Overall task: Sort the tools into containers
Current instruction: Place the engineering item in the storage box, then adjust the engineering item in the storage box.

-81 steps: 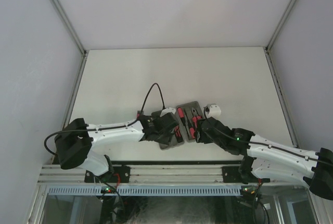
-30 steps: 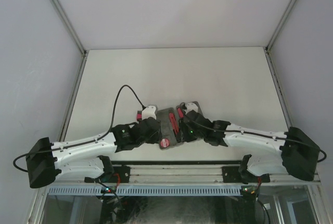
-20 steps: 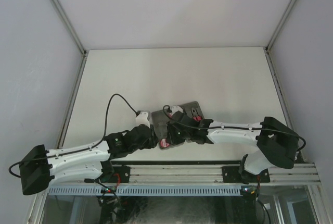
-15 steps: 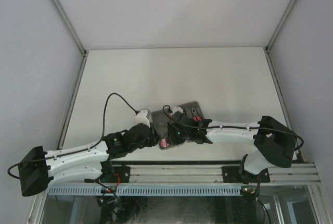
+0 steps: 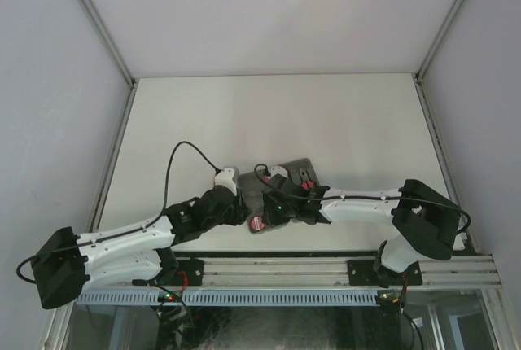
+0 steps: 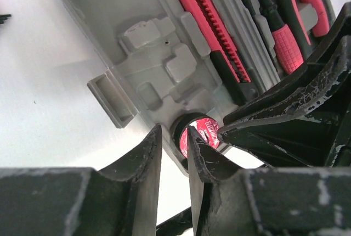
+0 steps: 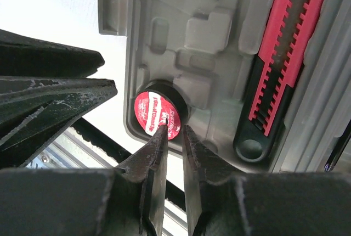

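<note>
Currently listed:

- Left end effector (image 6: 174, 133): jaws narrowed to a slim gap, nothing held. It has closed in from the side over the last second.
- Right end effector (image 7: 174, 131): jaws likewise drawn down to a slit, nothing visibly clamped. One fingertip overlaps the rim of the disc.
- Round red disc (image 7: 157, 114): in the round pocket at the case's near corner, just ahead of both sets of fingertips. It has not moved while the arms converged.
- Grey case (image 6: 148, 55): open on the desk (image 6: 49, 110), reaching away beyond both end effectors.
- Ridged red piece (image 7: 285, 44) and red-black drivers (image 6: 285, 27): in their slots, further off than the disc.

Judgement: the disc looks placed, and the narrowed jaws suggest pressing it home rather than picking it up.
</note>
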